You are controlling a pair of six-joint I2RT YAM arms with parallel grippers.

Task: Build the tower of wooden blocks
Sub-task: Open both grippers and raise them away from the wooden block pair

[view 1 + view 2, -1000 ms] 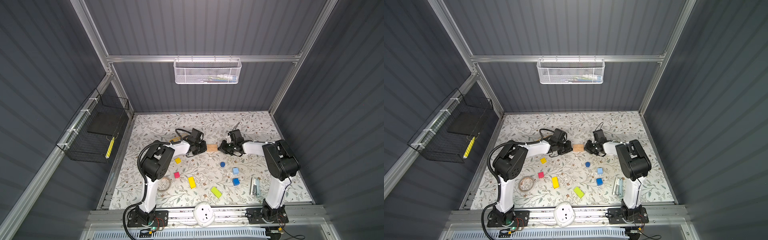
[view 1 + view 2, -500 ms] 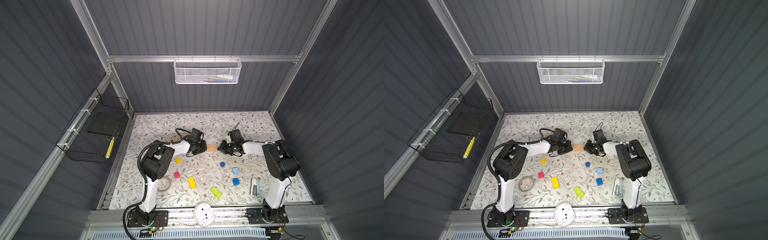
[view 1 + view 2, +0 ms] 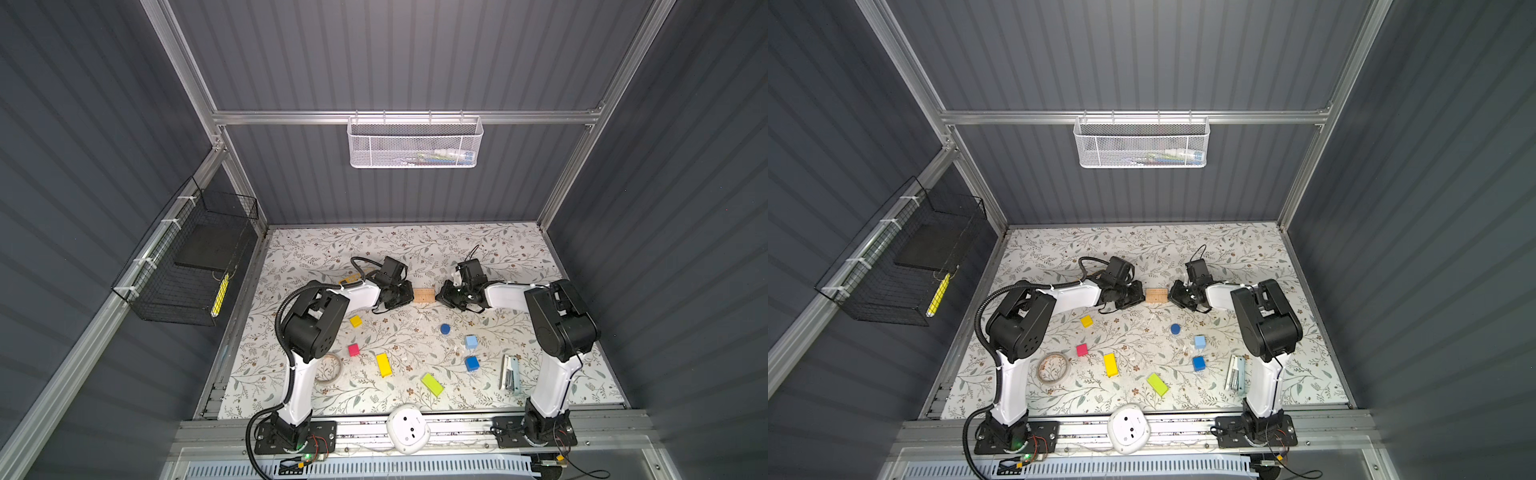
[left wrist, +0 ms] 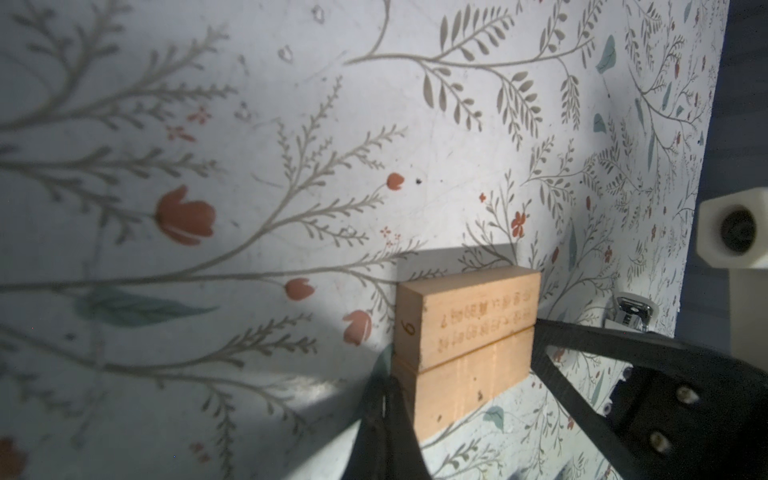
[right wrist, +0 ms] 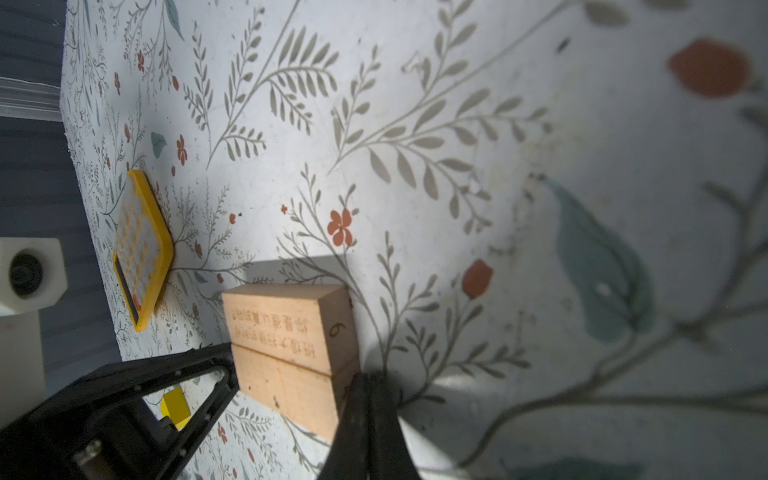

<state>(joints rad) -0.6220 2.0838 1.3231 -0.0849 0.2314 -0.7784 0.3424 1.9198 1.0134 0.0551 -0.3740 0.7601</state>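
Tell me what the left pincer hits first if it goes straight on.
The two plain wooden blocks. The shut left pincer sits at their end, apparently touching. Past the blocks, the right pincer faces it.

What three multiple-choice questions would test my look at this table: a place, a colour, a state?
1. Where do the tan bars lie? A. Lifted in the air. B. Together, between the two arms' tips. C. Far apart from each other.
2. What colour is the cube nearest the tape roll? A. Pink. B. Lime. C. Orange.
3. How is the left gripper? A. Wide open. B. Gripping a ball. C. Shut, at the bars' end.
Answers: 1 B, both top views show them between the left gripper and the right gripper; 2 A, the pink cube sits beside the roll; 3 C, the left wrist view shows it closed there.
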